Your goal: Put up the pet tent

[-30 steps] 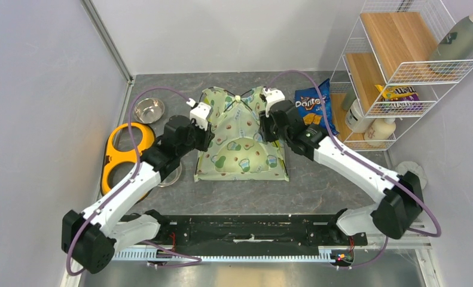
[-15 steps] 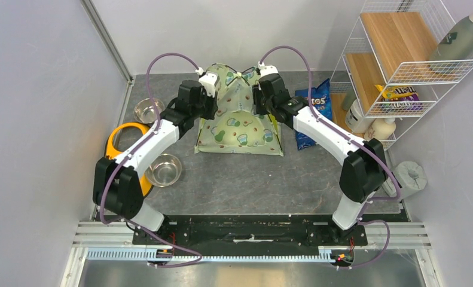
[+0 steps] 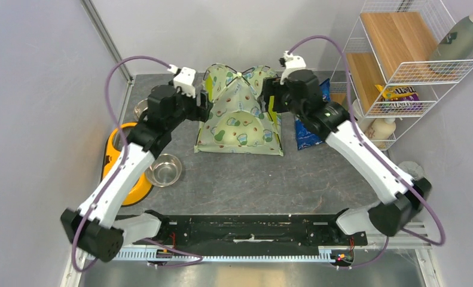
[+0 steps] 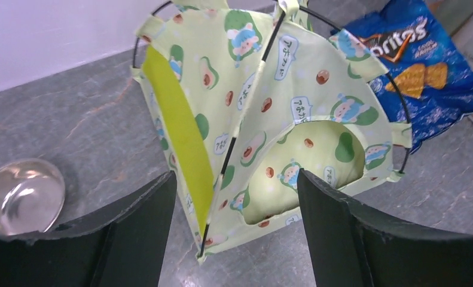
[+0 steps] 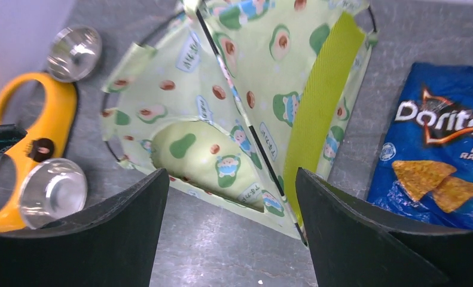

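Pet tent [image 3: 240, 113]: one, standing as a dome at the far middle of the table [image 3: 252, 179], black poles crossing at its peak, arched doorway facing the arm bases.

Left fingers [image 4: 132, 239]: one pair, spread wide, holding nothing, just off the tent's left side.

Right fingers [image 5: 120, 239]: one pair, spread wide, holding nothing, just off the tent's right side by its lime panel.

Arms: two, both stretched far forward, elbows outward, wrists turned in toward the tent from opposite sides.

Steel bowls: two, one [image 3: 164, 169] near the left arm, one [image 3: 141, 109] further back, partly hidden by that arm.

Orange bowl stand [image 3: 117, 155]: one, at the left edge.

Doritos bag [image 3: 310, 128]: one, right of the tent, partly under the right arm.

Wire rack [image 3: 401, 72]: one, far right.

Change: half a second ago both pairs of fingers were narrow and pressed close to the tent's upper sides. Now they are parted and drawn outward. The tent has kept its place.
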You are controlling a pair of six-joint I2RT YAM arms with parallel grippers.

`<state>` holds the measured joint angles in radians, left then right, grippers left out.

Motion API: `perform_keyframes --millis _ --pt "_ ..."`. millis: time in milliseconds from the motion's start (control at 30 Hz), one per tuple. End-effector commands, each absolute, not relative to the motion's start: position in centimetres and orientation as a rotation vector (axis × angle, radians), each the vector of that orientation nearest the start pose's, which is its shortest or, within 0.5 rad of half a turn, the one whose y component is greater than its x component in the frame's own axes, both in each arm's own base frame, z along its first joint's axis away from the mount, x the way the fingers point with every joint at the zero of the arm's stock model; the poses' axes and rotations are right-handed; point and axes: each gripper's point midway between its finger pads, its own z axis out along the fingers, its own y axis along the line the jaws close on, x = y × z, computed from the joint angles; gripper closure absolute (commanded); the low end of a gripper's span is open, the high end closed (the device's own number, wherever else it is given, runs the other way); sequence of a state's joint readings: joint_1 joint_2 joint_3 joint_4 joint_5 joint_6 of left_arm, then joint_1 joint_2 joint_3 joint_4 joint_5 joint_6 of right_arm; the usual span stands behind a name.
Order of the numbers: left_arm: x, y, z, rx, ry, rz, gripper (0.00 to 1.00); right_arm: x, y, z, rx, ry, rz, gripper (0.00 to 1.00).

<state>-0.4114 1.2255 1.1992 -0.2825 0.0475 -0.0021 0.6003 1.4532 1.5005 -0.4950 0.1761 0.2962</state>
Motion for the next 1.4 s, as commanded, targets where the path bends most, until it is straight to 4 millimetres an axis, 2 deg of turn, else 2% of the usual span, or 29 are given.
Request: perform_keyframes --millis 0,133,200,333,467,600,667,800,900,1067,1167,1233,1267,1300,1367 --pt "33.5 -12.9 28.7 0.174 1.971 -0.251 0.22 34.6 21.6 33.4 -0.167 1.982 0.424 0.15" --pt "30.1 -9.5 22.5 -0.048 2.211 -0.125 0.27 33.6 20.4 33.5 -0.113 1.997 0.413 0.16" --pt "28.6 -8.0 19.7 -0.14 2.275 -0.051 0.28 33.2 19.9 33.1 -0.09 2.015 0.399 0.17" --pt "26.4 -5.6 15.5 -0.231 2.351 0.09 0.32 32.5 19.4 32.1 -0.081 2.042 0.386 0.17" --pt "25.8 -4.7 11.9 -0.244 2.425 0.191 0.4 32.1 19.2 31.1 -0.083 2.075 0.379 0.17" --pt "26.0 -4.3 8.6 -0.253 2.494 0.286 0.41 31.6 19.0 30.8 -0.086 2.094 0.383 0.17" --pt "26.4 -4.7 7.4 -0.252 2.52 0.287 0.41 31.3 18.8 30.8 -0.086 2.097 0.383 0.17" --pt "27.5 -5.3 5.9 -0.274 2.536 0.29 0.41 30.7 18.3 31.0 -0.088 2.095 0.373 0.17" --pt "27.7 -4.9 5.1 -0.285 2.571 0.352 0.47 30.4 18.0 30.9 -0.087 2.098 0.367 0.17" --pt "27.1 -3.9 4.9 -0.333 2.581 0.445 0.56 29.9 17.3 30.9 -0.067 2.091 0.353 0.17" --pt "27.3 -3.6 4.9 -0.337 2.58 0.473 0.7 29.7 16.9 31.0 -0.055 2.083 0.345 0.17" --pt "27.6 -3.5 5.3 -0.311 2.576 0.48 0.89 29.7 16.7 31.1 -0.053 2.078 0.337 0.17" --pt "27.9 -3.6 5.7 -0.295 2.57 0.482 0.95 29.7 16.7 31.1 -0.052 2.078 0.334 0.17" --pt "28.0 -3.4 6.1 -0.282 2.563 0.494 0.98 29.7 16.7 31.1 -0.054 2.076 0.333 0.17" --pt "28.3 -3.0 7.2 -0.268 2.537 0.513 0.98 29.8 16.6 31.3 -0.054 2.073 0.331 0.17"
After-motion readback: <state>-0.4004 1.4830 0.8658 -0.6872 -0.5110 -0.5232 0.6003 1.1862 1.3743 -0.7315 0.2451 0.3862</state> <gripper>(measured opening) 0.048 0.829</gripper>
